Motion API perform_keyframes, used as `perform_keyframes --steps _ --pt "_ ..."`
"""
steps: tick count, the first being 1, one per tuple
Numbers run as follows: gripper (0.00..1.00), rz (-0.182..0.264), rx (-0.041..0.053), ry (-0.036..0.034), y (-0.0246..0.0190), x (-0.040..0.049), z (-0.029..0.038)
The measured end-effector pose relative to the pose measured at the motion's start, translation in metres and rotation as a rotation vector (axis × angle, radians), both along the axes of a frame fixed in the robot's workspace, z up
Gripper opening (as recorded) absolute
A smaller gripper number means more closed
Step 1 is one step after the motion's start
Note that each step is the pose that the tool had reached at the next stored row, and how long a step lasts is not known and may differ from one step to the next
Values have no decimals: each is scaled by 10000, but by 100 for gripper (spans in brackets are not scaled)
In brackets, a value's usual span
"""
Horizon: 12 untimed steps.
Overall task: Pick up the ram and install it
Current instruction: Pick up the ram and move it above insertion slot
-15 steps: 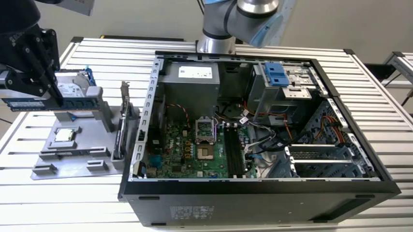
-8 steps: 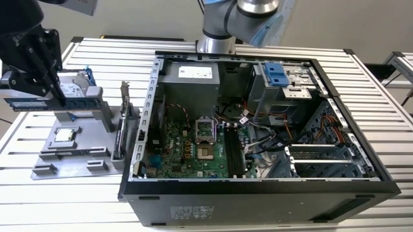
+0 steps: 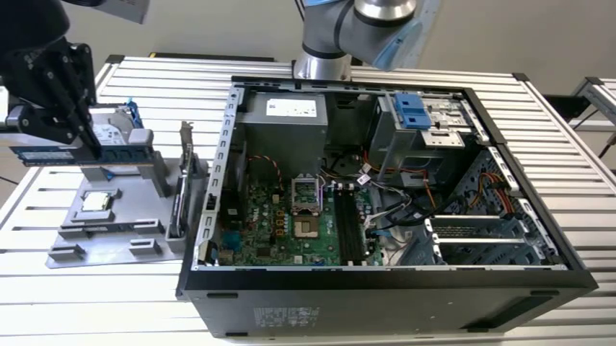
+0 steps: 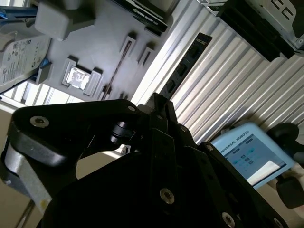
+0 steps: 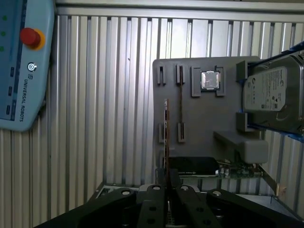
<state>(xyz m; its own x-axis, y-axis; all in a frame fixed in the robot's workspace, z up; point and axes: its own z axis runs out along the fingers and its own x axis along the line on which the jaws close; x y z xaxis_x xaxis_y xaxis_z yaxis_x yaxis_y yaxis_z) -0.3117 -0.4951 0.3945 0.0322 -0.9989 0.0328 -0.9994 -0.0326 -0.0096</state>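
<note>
The black two-fingered gripper point(image 5: 167, 183) was clamped on the long, narrow, dark blue circuit-board ram stick point(image 5: 166, 135). It pinched the flat faces so the stick sat edge-on, probably to leave its contact edge free for a slot. The pair hovered clear above the grey moulded parts tray point(image 5: 204, 118). In the exterior view, the open black computer case point(image 3: 385, 303) lay well apart toward that view's right, with the green motherboard point(image 3: 279, 223) facing up, its long black memory slots point(image 3: 348, 227) reachable from above.

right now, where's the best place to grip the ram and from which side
Pinch the two broad faces of the ram, coming in over a long edge, as the gripper does now. It is a thin flat stick, so the faces give the jaws the widest contact.
</note>
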Motion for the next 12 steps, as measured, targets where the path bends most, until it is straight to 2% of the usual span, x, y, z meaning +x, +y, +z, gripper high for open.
perform_keyframes --steps 12 --pt "0 1 -1 -1 1 43 0"
